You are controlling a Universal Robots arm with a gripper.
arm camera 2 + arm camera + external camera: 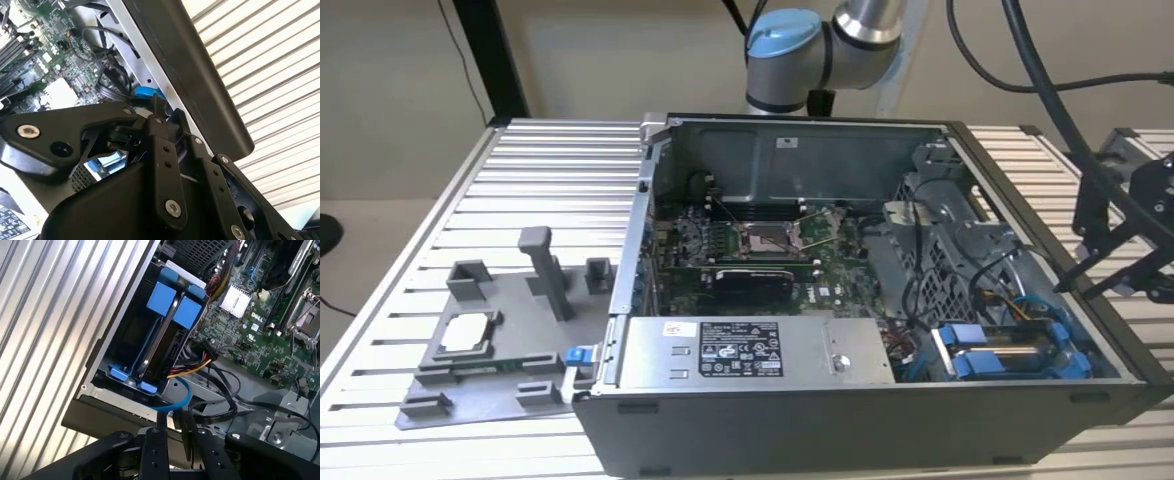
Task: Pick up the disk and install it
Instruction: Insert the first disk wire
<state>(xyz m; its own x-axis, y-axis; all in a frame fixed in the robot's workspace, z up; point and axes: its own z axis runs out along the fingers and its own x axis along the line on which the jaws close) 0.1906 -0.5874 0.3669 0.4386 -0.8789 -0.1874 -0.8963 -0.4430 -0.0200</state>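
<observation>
You are looking at a ribbed metal table [547, 190] against a plain wall, with an open computer case [961, 135] lying on it. In the exterior view the arm [814, 50] comes in from behind the case, and the gripper [1083, 275] hangs just outside the case wall on the exterior view's right, near the corner drive bay. The disk [1007, 350] sits inside that bay, its silver body between blue bracket ends, not in the gripper.

The exterior view also gives you what the wrist cameras leave out: the grey fixture tray [494, 350] on the exterior view's left with a small square chip [467, 335] on it, and the long grey box [747, 350] with its black-white label along the case's near edge.

The first wrist view shows you the disk [170, 335] standing on edge in the bay, a blue cable [185, 390] looping beside it, and the motherboard [250, 325] beyond. There the gripper [175, 415] is released: its fingers [162, 427] stand slightly apart with nothing between them, above the case rim. The second wrist view shows the gripper [167, 107] from its other side, over the same dark rim.
</observation>
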